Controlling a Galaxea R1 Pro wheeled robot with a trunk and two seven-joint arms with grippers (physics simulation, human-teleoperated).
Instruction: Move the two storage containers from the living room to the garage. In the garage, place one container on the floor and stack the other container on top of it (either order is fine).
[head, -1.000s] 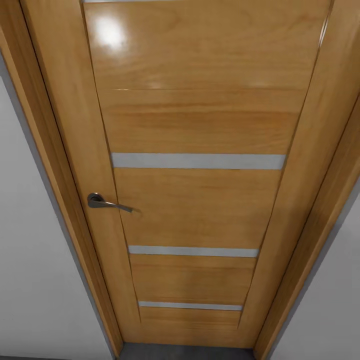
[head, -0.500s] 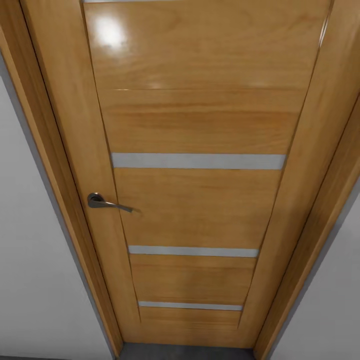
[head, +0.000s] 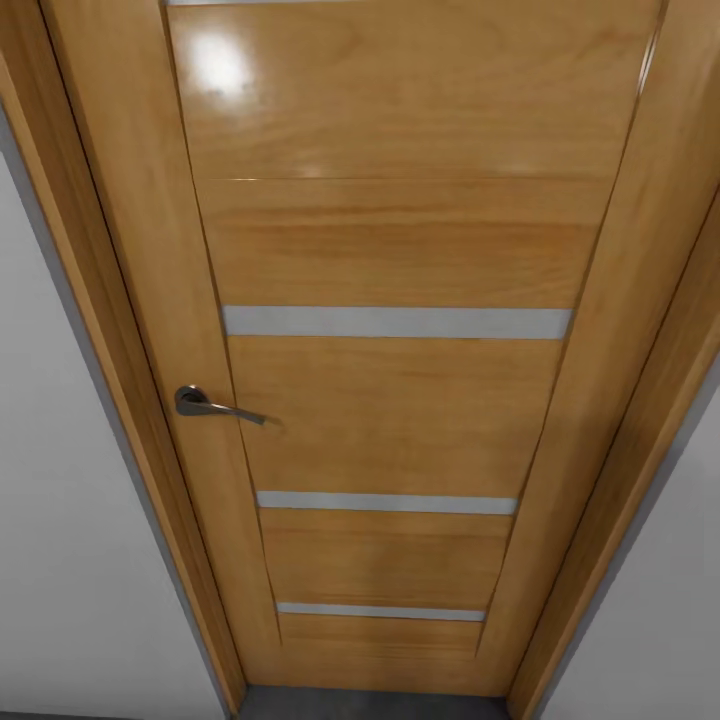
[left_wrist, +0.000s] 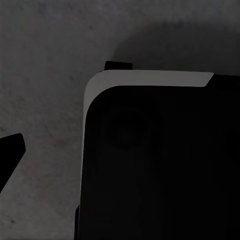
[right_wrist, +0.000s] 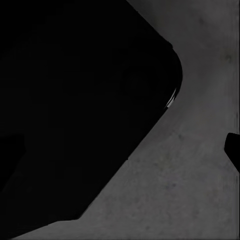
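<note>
The two storage containers are out of view. In the left wrist view, one black fingertip (left_wrist: 11, 150) of my left gripper (left_wrist: 120, 155) stands at the frame edge over the dark grey, rough floor (left_wrist: 45, 75), with nothing held. In the right wrist view, a black fingertip (right_wrist: 233, 149) of my right gripper (right_wrist: 120, 150) shows at the opposite edge above the same floor (right_wrist: 190, 190), also holding nothing. Both sets of fingers stand wide apart. A large black body with a pale rim (left_wrist: 150, 77), part of my own base, lies under both wrists.
Straight ahead in the head view stands a closed orange-brown wooden door (head: 390, 400) with pale horizontal strips and a grey lever handle (head: 205, 404) at its left side. Its frame (head: 110, 330) is flanked by pale grey walls (head: 60, 560). A dark floor strip (head: 370, 703) lies at its foot.
</note>
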